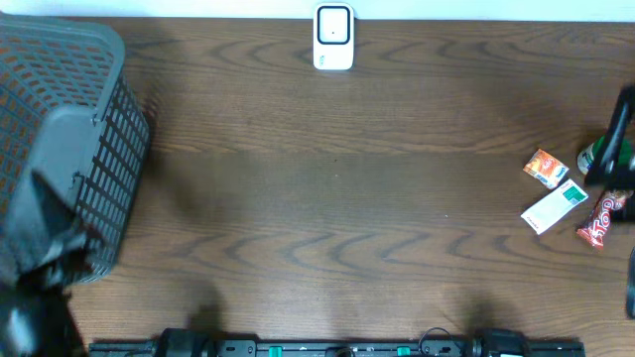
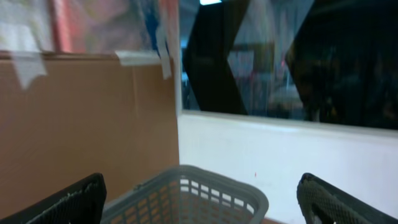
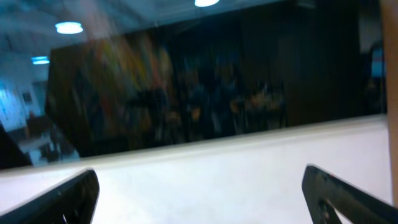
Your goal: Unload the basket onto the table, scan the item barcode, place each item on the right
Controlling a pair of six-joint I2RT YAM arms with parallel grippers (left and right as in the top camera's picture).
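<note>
The white barcode scanner (image 1: 333,38) stands at the table's far edge, in the middle. The items lie at the far right: an orange packet (image 1: 545,168), a white box with a green end (image 1: 555,206), a red wrapper (image 1: 598,220) and a green item (image 1: 593,156) half hidden behind my right arm (image 1: 617,139). My right gripper (image 3: 200,180) is open and empty, facing a white wall. My left gripper (image 2: 202,186) is open too, with nothing between its fingers, looking over the basket rim (image 2: 186,193). My left arm (image 1: 35,307) shows as a dark blur at the near left corner.
A large grey mesh basket (image 1: 69,149) fills the left end of the brown wooden table (image 1: 327,198). A dark rail (image 1: 337,347) runs along the near edge. The right arm reaches the frame's right edge.
</note>
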